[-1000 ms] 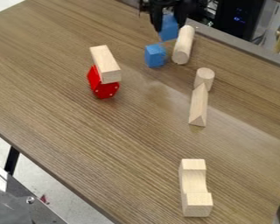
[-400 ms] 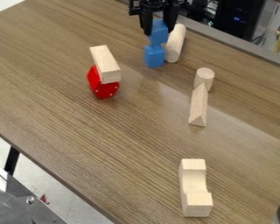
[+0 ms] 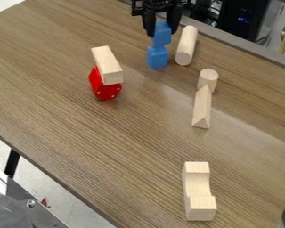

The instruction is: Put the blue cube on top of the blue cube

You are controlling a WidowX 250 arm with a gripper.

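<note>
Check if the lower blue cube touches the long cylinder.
Apart: the camera view shows a strip of table between the lower blue cube and the long cylinder.

On the wooden table (image 3: 73, 129), a pale block (image 3: 107, 65) lies tilted across a red piece (image 3: 104, 87), while a long cylinder (image 3: 186, 46) lies apart from a short upright cylinder (image 3: 208, 79), which is just beside a triangular prism (image 3: 202, 108), and a notched block (image 3: 197, 191) lies well apart from them.

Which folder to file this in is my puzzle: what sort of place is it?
Probably a robotics lab: a black robot hand hangs over a wood-grain table with plain wooden blocks, and a dark case with small blue lights stands behind it.
</note>
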